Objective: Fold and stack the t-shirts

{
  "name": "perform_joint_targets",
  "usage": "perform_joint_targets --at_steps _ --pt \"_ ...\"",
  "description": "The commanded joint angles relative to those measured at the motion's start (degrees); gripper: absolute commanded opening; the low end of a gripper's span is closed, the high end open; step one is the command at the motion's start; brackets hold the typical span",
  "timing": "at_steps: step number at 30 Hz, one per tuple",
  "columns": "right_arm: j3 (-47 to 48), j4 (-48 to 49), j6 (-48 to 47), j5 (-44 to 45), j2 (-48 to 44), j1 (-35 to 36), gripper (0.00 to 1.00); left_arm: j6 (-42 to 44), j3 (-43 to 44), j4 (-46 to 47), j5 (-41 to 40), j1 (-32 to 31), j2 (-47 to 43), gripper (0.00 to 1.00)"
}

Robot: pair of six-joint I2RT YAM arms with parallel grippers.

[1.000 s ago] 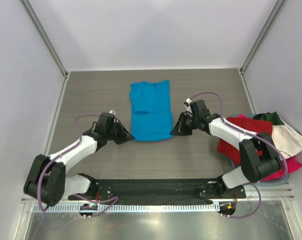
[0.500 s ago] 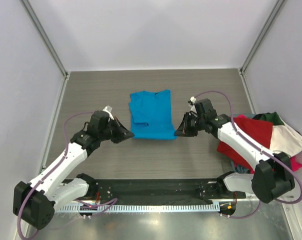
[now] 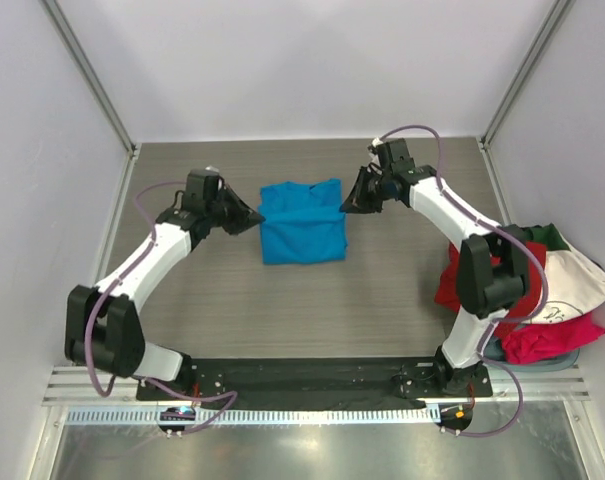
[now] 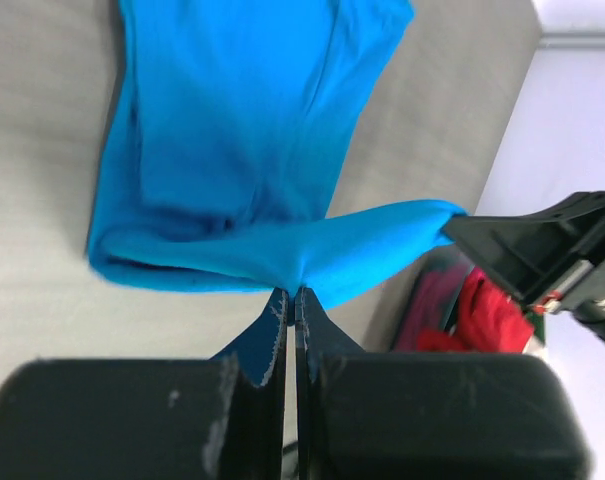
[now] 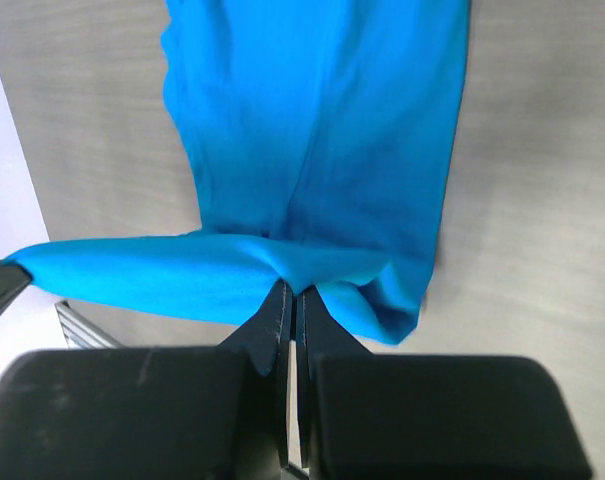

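A bright blue t-shirt [image 3: 302, 225] lies folded on the grey table, its near part doubled back over the far part. My left gripper [image 3: 254, 214] is shut on the folded edge at the shirt's left side; the cloth [image 4: 252, 190] is pinched at the tips in the left wrist view. My right gripper [image 3: 348, 206] is shut on the same edge at the right side, seen in the right wrist view on the blue cloth [image 5: 312, 150]. The edge stretches taut between the grippers, lifted a little above the shirt. A heap of red [image 3: 507, 262], dark green [image 3: 550, 238], white [image 3: 574, 280] and magenta-pink [image 3: 544, 338] shirts lies at the right.
The table [image 3: 212, 290] has white walls on three sides and metal corner posts [image 3: 92, 80]. The heap of shirts hangs over the table's right edge. A black base plate [image 3: 302, 375] runs along the near edge.
Both grippers have carried the shirt's near edge away from me, over the far part. The shirt now looks shorter. Both arms stretch further across the table.
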Motion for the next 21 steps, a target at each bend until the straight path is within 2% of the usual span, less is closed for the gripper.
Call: perform_joint_targets --at_steps 1,6,12,13,14,15,16,17,18,19,20,21 --pt "7.3 0.3 -1.0 -1.2 4.2 -1.8 0.01 1.9 5.7 3.3 0.3 2.4 5.6 0.00" --pt "15.1 1.6 -0.6 -2.6 12.2 -3.9 0.01 1.3 12.7 4.8 1.8 5.3 14.3 0.00" --pt "29.2 2.5 0.7 -4.8 21.6 -5.6 0.01 0.6 20.4 6.8 1.3 6.9 25.5 0.00" --pt "30.9 2.6 0.8 -4.6 24.2 -5.7 0.02 1.5 24.5 6.6 0.7 7.1 27.4 0.00" --pt "34.1 2.7 0.9 -4.1 25.9 -5.9 0.17 2.0 26.8 5.9 0.7 7.3 32.5 0.00" --pt "34.1 2.7 1.1 -3.6 27.4 -6.0 0.23 2.2 29.8 5.3 1.1 7.5 32.5 0.02" --pt "37.3 3.2 1.2 -3.4 29.0 -6.0 0.30 2.3 32.6 4.9 1.7 7.9 38.4 0.06" --pt "39.0 3.2 1.6 -2.0 32.7 -6.1 0.41 2.5 38.4 4.3 2.2 8.1 41.0 0.16" --pt "40.7 3.4 1.7 -1.3 34.2 -6.5 0.67 2.5 41.1 4.1 2.4 8.2 43.7 0.42" --pt "43.0 4.9 1.9 -1.0 35.6 -6.7 0.73 2.7 43.2 4.2 2.5 8.5 48.2 0.55" --pt "43.6 6.0 1.9 0.3 37.1 -6.9 0.88 3.4 47.5 4.1 2.4 8.5 49.9 0.70" --pt "43.5 7.4 1.9 1.3 37.2 -6.9 0.99 3.9 49.0 3.8 2.9 8.6 51.5 0.75"
